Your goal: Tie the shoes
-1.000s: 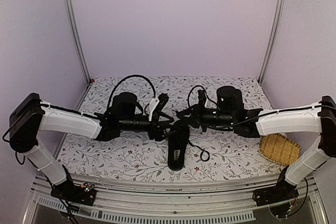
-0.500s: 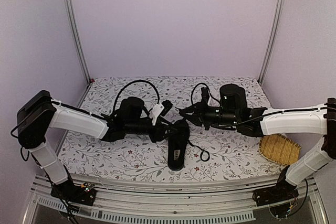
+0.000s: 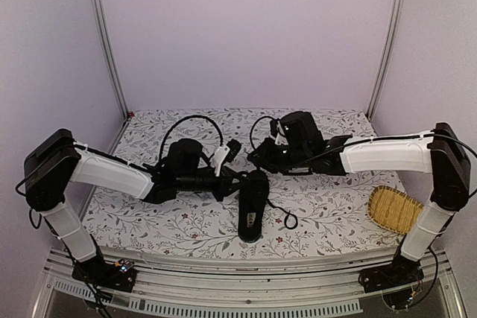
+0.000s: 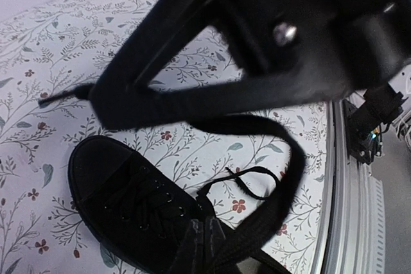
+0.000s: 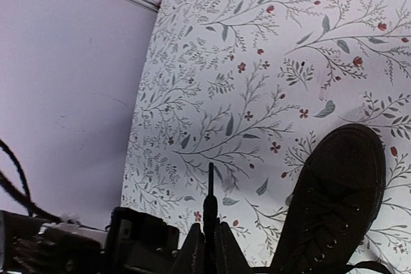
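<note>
The left gripper (image 4: 110, 106) has just clamped a lace (image 4: 294, 165) of the black shoe (image 3: 251, 202). The right gripper (image 5: 209, 239) is opening.

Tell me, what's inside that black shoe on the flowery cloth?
From above, a pale insole label shows through the opening of the shoe. Further toward the toe, the inside is covered by the laced upper, so nothing there can be seen.

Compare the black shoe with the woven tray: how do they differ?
The shoe is black, the woven tray straw-yellow. The shoe is long and narrow, the tray broad. The shoe lies mid-table; the tray sits near the right edge. Both rest on the floral cloth.
</note>
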Robot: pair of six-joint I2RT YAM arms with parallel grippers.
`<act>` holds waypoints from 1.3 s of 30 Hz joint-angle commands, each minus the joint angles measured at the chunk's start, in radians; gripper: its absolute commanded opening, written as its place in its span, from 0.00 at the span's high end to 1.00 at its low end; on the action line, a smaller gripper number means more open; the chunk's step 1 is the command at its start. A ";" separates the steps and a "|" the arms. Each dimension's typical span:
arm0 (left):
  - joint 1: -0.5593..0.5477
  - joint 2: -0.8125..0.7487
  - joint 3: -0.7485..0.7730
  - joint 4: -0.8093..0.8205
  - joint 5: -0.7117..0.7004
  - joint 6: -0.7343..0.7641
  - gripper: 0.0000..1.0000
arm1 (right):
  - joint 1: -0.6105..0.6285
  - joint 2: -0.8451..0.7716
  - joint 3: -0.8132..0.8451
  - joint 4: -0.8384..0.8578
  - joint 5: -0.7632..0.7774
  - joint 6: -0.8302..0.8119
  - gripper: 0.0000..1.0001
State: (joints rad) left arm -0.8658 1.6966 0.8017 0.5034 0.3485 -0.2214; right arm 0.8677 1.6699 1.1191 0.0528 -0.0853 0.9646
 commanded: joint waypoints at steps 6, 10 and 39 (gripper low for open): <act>0.005 0.057 0.032 0.004 -0.029 -0.148 1.00 | -0.038 0.021 0.035 -0.262 0.042 -0.256 0.19; 0.010 0.081 0.057 -0.027 -0.019 -0.183 1.00 | -0.038 -0.167 -0.137 -0.351 0.087 -0.256 0.17; 0.093 0.054 0.123 -0.243 0.038 -0.218 1.00 | 0.143 -0.083 -0.273 -0.567 0.274 0.030 0.77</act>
State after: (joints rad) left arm -0.7963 1.7748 0.9100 0.2863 0.3660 -0.4469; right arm 1.0031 1.5898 0.8276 -0.4377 0.1001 0.9485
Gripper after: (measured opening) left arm 0.003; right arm 0.325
